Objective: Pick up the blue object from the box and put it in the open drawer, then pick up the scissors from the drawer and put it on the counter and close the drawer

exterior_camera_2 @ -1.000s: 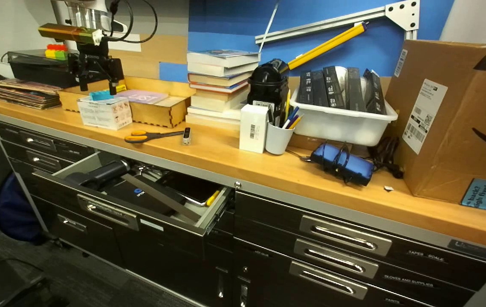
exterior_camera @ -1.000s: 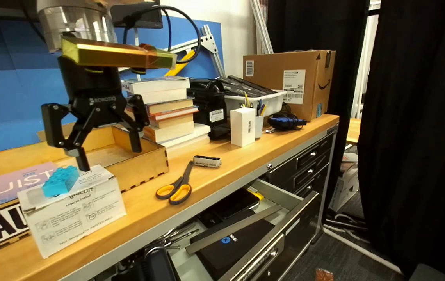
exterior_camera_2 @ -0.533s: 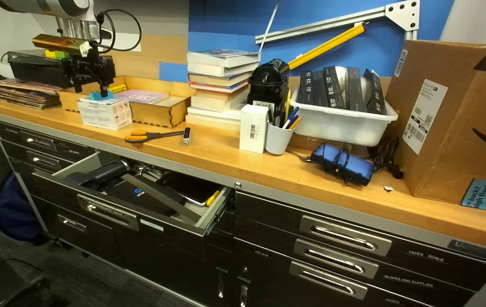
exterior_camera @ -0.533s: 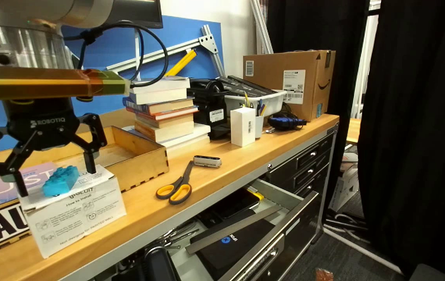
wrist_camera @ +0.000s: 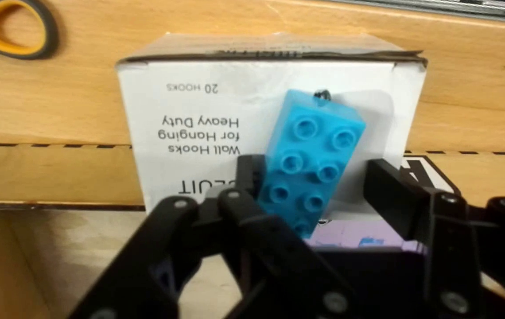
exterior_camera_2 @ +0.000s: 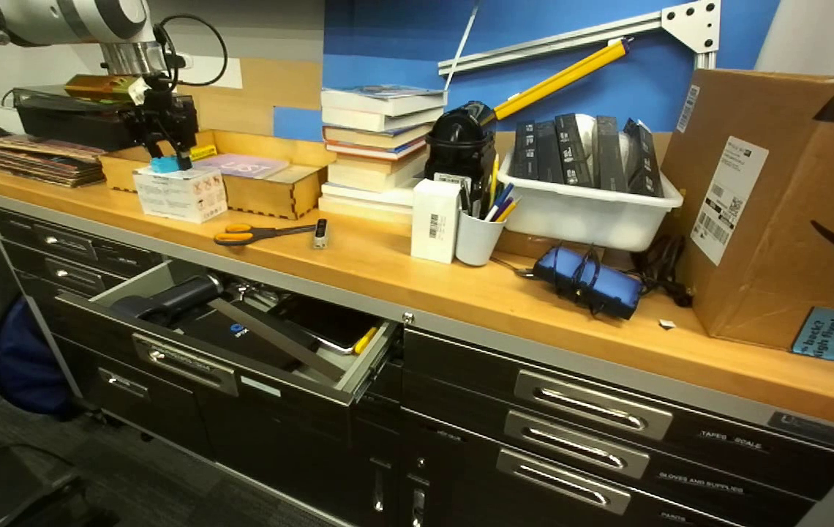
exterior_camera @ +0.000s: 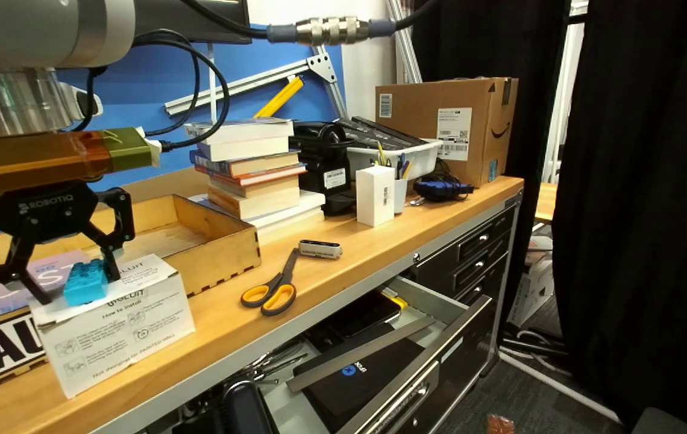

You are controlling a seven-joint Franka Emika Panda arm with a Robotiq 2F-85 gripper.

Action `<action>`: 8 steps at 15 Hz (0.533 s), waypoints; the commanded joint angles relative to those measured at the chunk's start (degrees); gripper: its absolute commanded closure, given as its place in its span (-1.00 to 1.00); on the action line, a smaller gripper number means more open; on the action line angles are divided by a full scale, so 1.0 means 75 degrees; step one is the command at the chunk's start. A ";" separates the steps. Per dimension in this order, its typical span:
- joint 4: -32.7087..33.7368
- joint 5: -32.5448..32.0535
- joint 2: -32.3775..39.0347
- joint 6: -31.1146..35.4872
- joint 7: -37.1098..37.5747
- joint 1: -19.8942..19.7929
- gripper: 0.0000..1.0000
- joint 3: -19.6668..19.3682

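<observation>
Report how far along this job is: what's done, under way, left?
Looks done: the scissors lie on the counter. In hand: the open gripper straddles the blue brick on the white box, with a gap on one side. Remaining: moving the brick into the drawer, which stands open, then closing it.

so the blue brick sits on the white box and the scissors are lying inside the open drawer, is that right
Not quite: both exterior views show the scissors lying on the counter, not inside the open drawer. The blue brick does sit on the white box.
</observation>
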 commanded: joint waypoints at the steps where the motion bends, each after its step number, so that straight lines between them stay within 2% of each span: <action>1: 0.0502 -0.0507 0.0214 -0.0370 0.0499 0.0305 0.29 -0.0309; 4: 0.0585 -0.0459 0.0101 -0.1265 0.0299 0.0276 0.73 -0.0323; 8: 0.0289 0.0116 -0.0405 -0.2677 -0.0455 -0.0132 0.74 -0.0120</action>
